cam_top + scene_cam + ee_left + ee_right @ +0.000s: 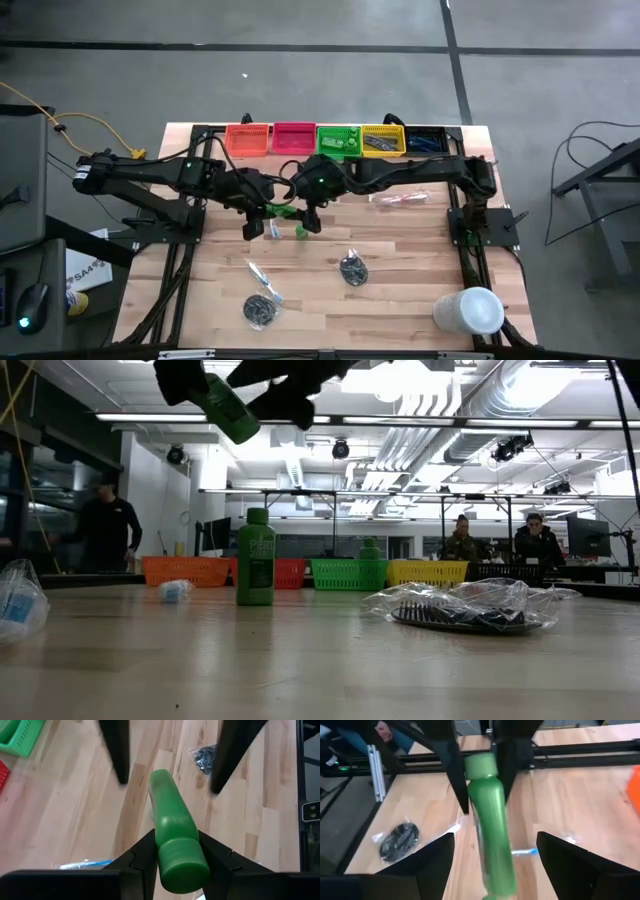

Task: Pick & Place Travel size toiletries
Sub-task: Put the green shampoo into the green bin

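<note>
Your left claw (172, 857) is clamped on the cap end of a green bottle (172, 827), holding it tilted in the air above the counter (400, 255). Your right claw (492, 855) stands wide, its 2 fingers (425, 862) on either side of the same bottle's body, not touching it. Both claws meet over the counter's middle. Below them, a second green bottle (255, 557) stands upright. A wrapped comb (455, 615) lies toward the right side. 2 dark round bundles (352, 268) and a wrapped toothbrush (262, 280) lie nearer the front edge. 5 coloured bins (293, 138) line the back edge.
</note>
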Tool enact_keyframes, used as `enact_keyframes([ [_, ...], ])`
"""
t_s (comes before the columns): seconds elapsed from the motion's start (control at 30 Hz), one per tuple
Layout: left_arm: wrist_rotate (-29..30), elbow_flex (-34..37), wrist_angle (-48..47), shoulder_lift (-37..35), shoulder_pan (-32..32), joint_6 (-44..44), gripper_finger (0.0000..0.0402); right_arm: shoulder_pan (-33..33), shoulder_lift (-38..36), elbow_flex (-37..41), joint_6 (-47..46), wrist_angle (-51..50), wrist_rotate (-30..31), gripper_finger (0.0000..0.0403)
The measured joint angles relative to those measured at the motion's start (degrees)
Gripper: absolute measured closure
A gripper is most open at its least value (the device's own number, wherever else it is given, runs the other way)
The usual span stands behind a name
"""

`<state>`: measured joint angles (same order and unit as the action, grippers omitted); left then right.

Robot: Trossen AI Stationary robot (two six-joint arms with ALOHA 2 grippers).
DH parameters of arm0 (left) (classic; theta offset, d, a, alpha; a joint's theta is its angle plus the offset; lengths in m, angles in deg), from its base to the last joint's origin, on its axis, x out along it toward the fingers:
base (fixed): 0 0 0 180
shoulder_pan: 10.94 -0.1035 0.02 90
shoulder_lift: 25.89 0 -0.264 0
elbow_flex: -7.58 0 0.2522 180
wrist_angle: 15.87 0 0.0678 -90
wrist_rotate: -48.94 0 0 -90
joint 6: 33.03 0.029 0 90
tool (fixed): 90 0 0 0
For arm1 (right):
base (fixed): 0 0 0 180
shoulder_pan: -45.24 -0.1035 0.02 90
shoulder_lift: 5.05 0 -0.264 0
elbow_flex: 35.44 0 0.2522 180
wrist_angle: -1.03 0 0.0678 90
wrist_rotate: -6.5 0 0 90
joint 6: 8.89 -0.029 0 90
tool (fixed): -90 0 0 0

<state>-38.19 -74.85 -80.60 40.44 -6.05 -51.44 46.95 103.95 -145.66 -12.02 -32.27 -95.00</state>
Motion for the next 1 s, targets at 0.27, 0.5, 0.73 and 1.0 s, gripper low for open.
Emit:
enact_keyframes([
  [0.27, -0.29, 0.00, 0.36, 0.00, 0.00, 1.66, 0.0293, -0.92, 4.87, -0.27, 1.36, 4.81, -1.09, 0.0126],
  [0.5, -1.28, 0.02, -0.03, 0.00, 0.00, 1.66, 0.0293, -1.33, 5.44, -0.40, 1.50, 10.06, 1.08, 0.0158],
  [0.73, -2.12, 0.02, -0.21, 0.00, 0.00, 1.66, 0.0293, -1.33, 5.50, -0.36, 2.33, 7.80, 1.00, 0.0238],
  [1.0, -2.80, 0.02, -0.26, 0.00, 0.04, 2.41, 0.0291, -1.40, 5.50, -0.33, 3.47, 7.37, 0.17, 0.0343],
])
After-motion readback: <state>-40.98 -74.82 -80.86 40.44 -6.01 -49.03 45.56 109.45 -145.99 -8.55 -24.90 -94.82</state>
